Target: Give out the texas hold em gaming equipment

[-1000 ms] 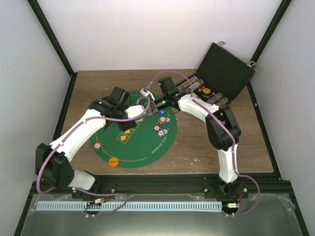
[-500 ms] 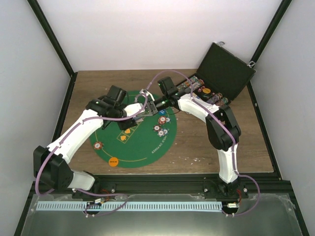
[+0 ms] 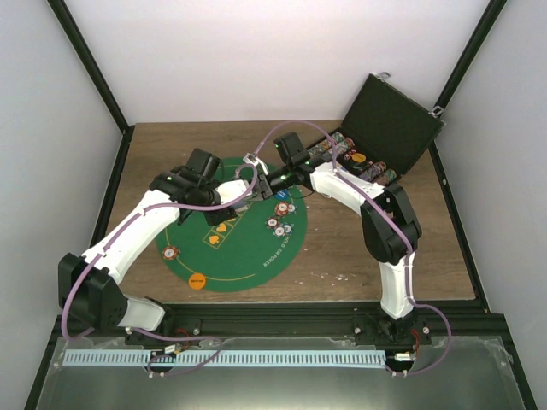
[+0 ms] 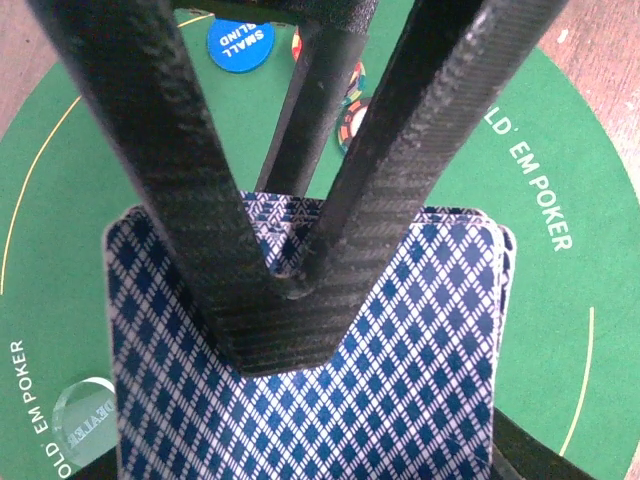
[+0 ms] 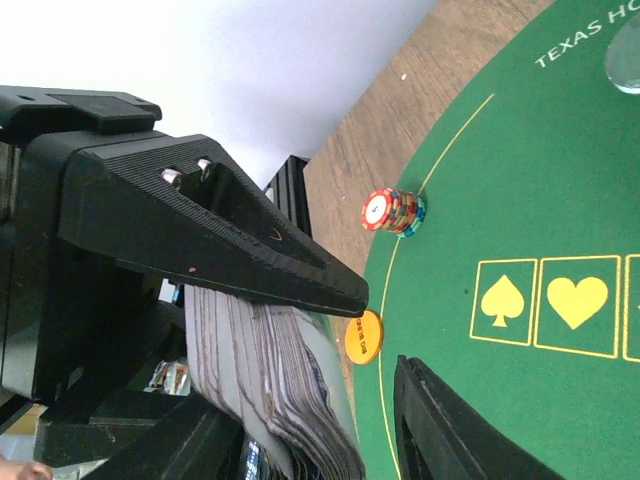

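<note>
My left gripper (image 4: 290, 350) is shut on a deck of blue diamond-backed playing cards (image 4: 400, 380), held flat over the green mat (image 4: 560, 330). From the other side my right gripper (image 5: 383, 332) faces the deck's edge (image 5: 270, 390); its jaws stand apart, the upper finger (image 5: 250, 250) over the top card. From above, both grippers (image 3: 244, 198) (image 3: 267, 184) meet at the mat's far part. A striped chip stack (image 5: 394, 211) and an orange disc (image 5: 365, 336) lie on the mat's left; a blue disc (image 4: 240, 42) and loose chips (image 3: 279, 207) lie on its right.
The black case (image 3: 389, 120) stands open at the back right with rows of chips (image 3: 342, 145) in its base. A clear dealer button (image 4: 85, 425) lies on the mat under the deck. Bare wooden table (image 3: 342, 248) surrounds the mat.
My right gripper's jaws have opened at the deck. The left arm stayed almost in place, still holding the cards.
</note>
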Controlling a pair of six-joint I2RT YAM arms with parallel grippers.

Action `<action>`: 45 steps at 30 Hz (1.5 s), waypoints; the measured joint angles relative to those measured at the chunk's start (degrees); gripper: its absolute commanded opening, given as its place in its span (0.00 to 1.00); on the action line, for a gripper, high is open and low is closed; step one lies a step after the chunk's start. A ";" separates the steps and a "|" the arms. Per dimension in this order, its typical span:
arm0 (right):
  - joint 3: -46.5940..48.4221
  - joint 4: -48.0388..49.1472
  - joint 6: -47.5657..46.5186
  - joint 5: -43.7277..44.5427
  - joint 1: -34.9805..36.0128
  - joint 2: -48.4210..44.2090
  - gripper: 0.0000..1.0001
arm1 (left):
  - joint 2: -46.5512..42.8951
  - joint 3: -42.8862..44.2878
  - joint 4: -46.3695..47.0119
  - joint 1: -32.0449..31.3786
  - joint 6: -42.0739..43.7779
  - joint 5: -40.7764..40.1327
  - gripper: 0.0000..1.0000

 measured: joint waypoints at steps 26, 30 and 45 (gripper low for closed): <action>0.00 -6.23 -2.67 8.46 -0.39 -4.35 0.24 | 0.00 -1.09 0.72 0.00 0.48 -1.18 0.44; 0.00 -6.99 -2.99 9.05 -0.48 -4.94 0.23 | -0.02 -1.11 0.72 0.00 0.68 -1.18 0.44; 0.00 -9.88 -4.20 11.67 -0.52 -6.16 0.07 | -0.26 -2.32 0.85 0.00 1.05 -1.38 0.44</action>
